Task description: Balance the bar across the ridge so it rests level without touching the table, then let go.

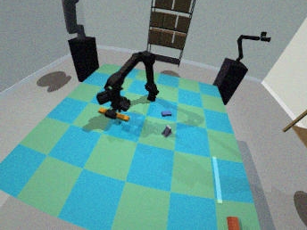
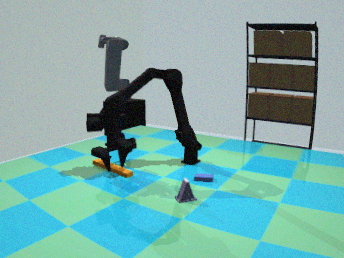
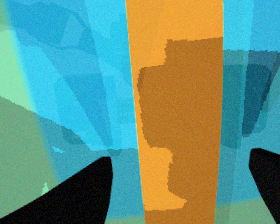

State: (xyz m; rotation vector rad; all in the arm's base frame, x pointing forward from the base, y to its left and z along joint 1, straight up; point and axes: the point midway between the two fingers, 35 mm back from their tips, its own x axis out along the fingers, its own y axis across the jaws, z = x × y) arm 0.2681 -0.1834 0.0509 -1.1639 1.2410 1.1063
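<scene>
The orange bar (image 1: 124, 117) (image 2: 122, 172) (image 3: 178, 97) lies flat on the checkered floor, left of the arm's base. My gripper (image 1: 116, 111) (image 2: 114, 157) (image 3: 180, 162) is open and lowered over the bar's middle, with one finger on each side of it, not closed on it. The ridge (image 1: 167, 130) (image 2: 185, 191), a small purple wedge, stands upright on the floor some way to the right of the bar, apart from it. In the wrist view the bar runs top to bottom between my two dark fingers.
A small purple block (image 1: 166, 114) (image 2: 203, 177) lies behind the ridge. A pale blue strip (image 1: 217, 178) and a red block (image 1: 232, 223) lie at the front right. A shelf with boxes (image 1: 171, 21) (image 2: 280, 82) and two black pedestals (image 1: 83, 57) (image 1: 229, 79) stand at the back.
</scene>
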